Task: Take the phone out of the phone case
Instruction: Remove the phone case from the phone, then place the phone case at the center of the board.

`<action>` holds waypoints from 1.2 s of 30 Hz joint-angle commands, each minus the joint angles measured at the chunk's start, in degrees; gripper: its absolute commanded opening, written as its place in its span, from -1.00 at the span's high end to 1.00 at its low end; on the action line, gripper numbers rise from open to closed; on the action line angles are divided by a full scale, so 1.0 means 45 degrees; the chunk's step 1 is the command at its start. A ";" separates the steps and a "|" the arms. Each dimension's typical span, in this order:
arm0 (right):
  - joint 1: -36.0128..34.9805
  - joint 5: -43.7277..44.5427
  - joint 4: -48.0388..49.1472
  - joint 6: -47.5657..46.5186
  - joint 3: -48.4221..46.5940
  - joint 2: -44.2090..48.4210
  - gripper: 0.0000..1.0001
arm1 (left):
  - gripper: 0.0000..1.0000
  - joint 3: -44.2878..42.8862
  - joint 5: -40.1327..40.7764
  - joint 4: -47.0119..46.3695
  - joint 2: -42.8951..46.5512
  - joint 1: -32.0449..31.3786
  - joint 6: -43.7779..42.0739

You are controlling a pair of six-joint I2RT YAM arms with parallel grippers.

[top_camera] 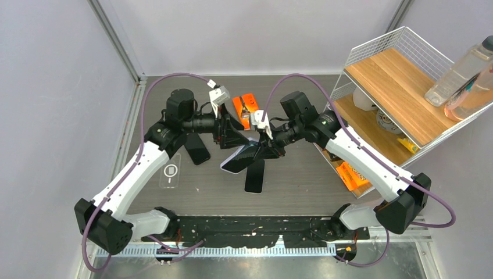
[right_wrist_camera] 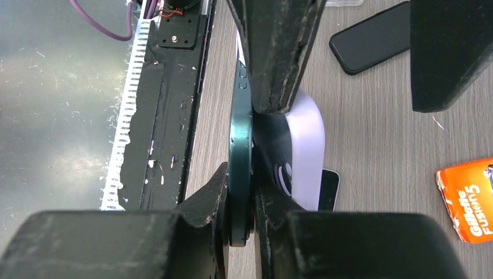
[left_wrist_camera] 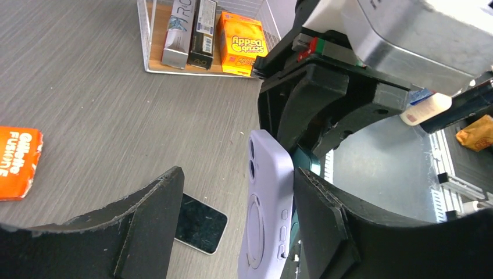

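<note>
My right gripper [right_wrist_camera: 241, 212] is clamped on the edge of the teal phone [right_wrist_camera: 240, 145], holding it up over mid-table [top_camera: 302, 180]. The lilac case [left_wrist_camera: 267, 203] sits partly peeled off it, between my left gripper's [left_wrist_camera: 235, 192] spread jaws.

Bright even overhead light, soft faint shadows on table [top_camera: 302, 180], glare on metal floor [right_wrist_camera: 58, 87], wrist foregrounds blurred.

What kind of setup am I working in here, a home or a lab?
Most likely a lab test cell: plain walls framed by aluminium posts, a wire shelf stocked with assorted household goods, and a spare phone lying on the grey table.
</note>
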State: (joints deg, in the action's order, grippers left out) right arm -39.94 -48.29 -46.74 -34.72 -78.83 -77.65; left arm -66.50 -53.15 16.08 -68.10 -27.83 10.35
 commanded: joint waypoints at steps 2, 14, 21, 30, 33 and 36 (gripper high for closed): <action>-0.0106 -0.0444 0.0553 -0.0141 -0.0347 0.0374 0.89 | -0.41 -0.0489 0.0719 -0.0614 -0.0215 0.0023 0.0388; -0.0107 0.0066 0.0701 0.0472 -0.1020 0.0127 0.89 | -0.20 0.0657 0.1587 0.0117 -0.0360 -0.0895 -0.0610; -0.0108 0.0065 0.0713 0.0594 -0.1105 0.0004 0.90 | 0.61 0.0680 0.0608 -0.0085 -0.1243 -0.0918 -0.0026; 0.0166 0.0414 0.0847 0.0660 -0.0534 0.0435 0.89 | 1.00 0.2553 0.2865 0.0759 -0.1058 0.1741 0.0949; 0.0310 0.0390 0.0849 0.0637 -0.0392 0.0598 0.90 | 1.00 0.2752 0.4002 0.2525 -0.1332 0.2761 0.0221; 0.0343 0.0389 0.0801 0.0626 -0.0339 0.0597 0.89 | 1.00 0.2815 0.4569 0.3579 -0.1679 0.3603 -0.0251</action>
State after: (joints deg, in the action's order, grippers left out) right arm -38.74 -44.05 -46.98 -32.16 -79.29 -77.71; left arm -53.63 -38.22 24.58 -74.94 -15.22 12.16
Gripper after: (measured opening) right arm 0.198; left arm 0.093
